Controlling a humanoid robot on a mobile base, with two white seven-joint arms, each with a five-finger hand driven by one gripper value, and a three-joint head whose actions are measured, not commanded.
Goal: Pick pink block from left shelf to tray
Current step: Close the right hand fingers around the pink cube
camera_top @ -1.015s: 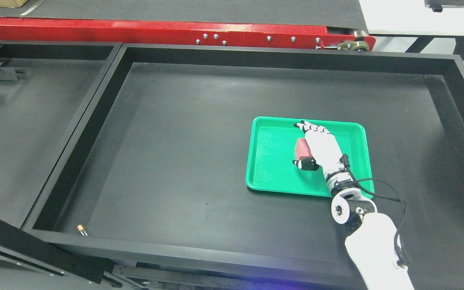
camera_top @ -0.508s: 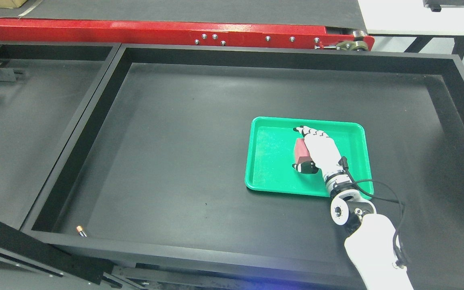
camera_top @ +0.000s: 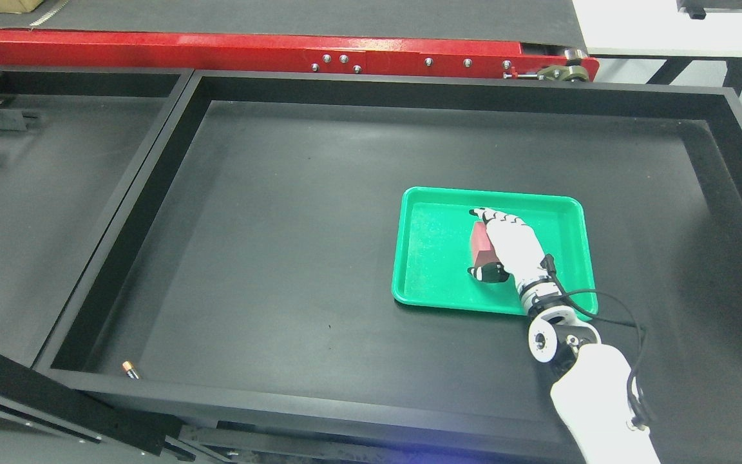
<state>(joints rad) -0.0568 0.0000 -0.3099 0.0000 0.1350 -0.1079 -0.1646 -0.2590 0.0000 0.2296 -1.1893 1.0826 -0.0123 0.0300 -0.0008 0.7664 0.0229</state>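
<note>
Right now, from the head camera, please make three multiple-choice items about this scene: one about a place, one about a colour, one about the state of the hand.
1. Where is the pink block?
A. Inside the tray
B. On the black surface left of the tray
C. On the red beam

2. What colour is the tray?
A. Blue
B. Green
C. Yellow

3. What is the right hand doing?
A. Resting outside the tray, holding nothing
B. Reaching for the red beam
C. Over the tray with its fingers around the block

Answers:
1. A, the block shows within the tray's raised rim, beside the hand.
2. B, the whole tray is bright green against the black bin.
3. C, fingers lie along the block's far side and the thumb along its near end.
</note>
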